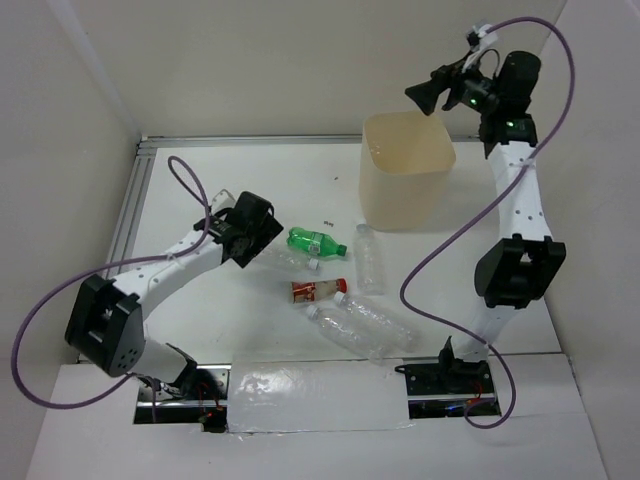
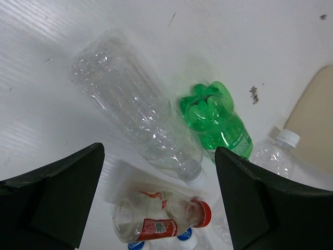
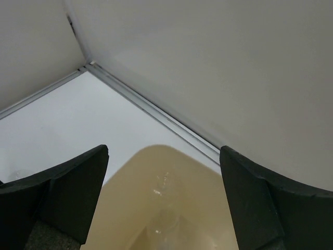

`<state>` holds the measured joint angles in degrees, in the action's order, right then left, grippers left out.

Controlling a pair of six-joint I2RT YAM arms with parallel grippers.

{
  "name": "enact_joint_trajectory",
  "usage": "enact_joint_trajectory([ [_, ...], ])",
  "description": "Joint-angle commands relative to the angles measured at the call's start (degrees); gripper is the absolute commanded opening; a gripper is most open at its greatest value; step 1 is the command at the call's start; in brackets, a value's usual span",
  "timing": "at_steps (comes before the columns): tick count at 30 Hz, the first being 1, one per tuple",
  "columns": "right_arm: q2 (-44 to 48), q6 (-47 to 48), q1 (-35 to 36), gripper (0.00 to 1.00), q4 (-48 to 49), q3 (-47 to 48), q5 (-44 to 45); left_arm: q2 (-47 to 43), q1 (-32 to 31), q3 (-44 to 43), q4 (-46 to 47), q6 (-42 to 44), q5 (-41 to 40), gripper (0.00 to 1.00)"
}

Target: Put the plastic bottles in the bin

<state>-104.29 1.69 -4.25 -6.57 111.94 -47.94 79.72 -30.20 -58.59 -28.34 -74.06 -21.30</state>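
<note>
The left pincer (image 2: 158, 150) is open wide, low over a clear bottle (image 2: 132, 112) and a green bottle (image 2: 216, 117) lying side by side on the worktop (image 1: 190, 165). The right pincer (image 3: 164, 151) hangs open (holding nothing) above the tan bin (image 1: 400, 200).

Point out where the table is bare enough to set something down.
Bare: the far-left table between the side rail and the bin. Crowded: the centre, from the green bottle to the large clear bottle.
</note>
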Motion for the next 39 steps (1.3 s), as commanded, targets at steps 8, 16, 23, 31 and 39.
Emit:
enact_joint_trajectory([
  [8, 14.28, -1.43, -9.37, 0.9, -4.86, -12.7, -6.1, 13.87, 0.93, -6.63, -6.55, -10.92, 2.22, 1.0],
  [16, 20.61, 6.11, -10.69, 1.0, -9.6, -20.17, -12.6, 23.89, 2.25, -9.7, -4.01, -12.33, 2.05, 0.99],
  [23, 26.59, 25.9, -9.47, 1.0, -22.43, -25.0, -24.04, 17.86, 2.25, -5.49, -4.01, -7.87, 0.48, 0.55],
  [31, 30.71, 40.84, -7.35, 0.57, -41.24, -24.92, -16.25, -4.3, -3.64, -7.76, 0.81, 14.78, -2.7, 0.14],
  [39, 40.92, 36.36, -5.24, 0.31, -31.22, -47.75, -4.7, 7.44, -6.19, -30.07, 25.59, 35.11, 7.58, 0.09],
])
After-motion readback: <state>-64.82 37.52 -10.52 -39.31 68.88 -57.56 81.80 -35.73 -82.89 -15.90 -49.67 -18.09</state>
